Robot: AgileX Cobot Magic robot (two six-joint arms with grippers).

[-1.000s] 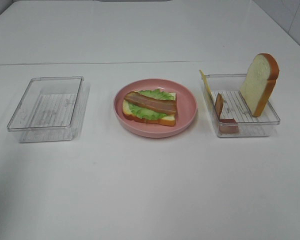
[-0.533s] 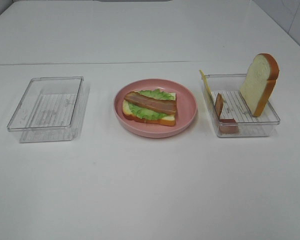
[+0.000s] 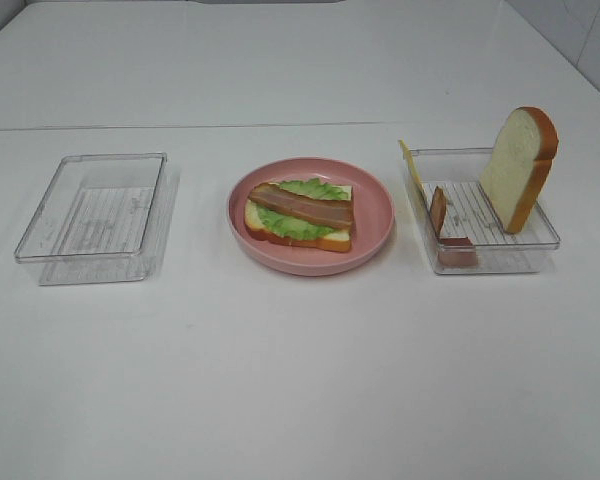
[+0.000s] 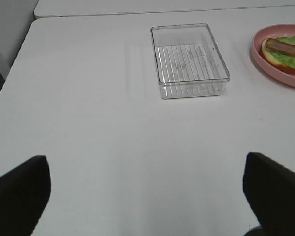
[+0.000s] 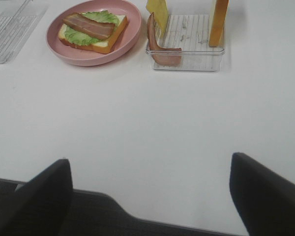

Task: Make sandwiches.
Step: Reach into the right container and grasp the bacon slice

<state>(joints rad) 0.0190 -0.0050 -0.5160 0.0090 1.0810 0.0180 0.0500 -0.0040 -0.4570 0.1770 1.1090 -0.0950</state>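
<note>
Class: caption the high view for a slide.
Unfinished sandwich on pink plate between left tray and right tray holding bread slice, bacon, cheese.

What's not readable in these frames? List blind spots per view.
- Exterior high: grippers are out of frame. The cheese square is seen edge-on, so its face is unreadable.
- Left wrist: the pink plate and sandwich are cut off by the frame edge. Only the dark fingertips of the left gripper show.
- Right wrist: the upright bread slice is cropped by the frame edge. Only the fingertips of the right gripper show.
</note>
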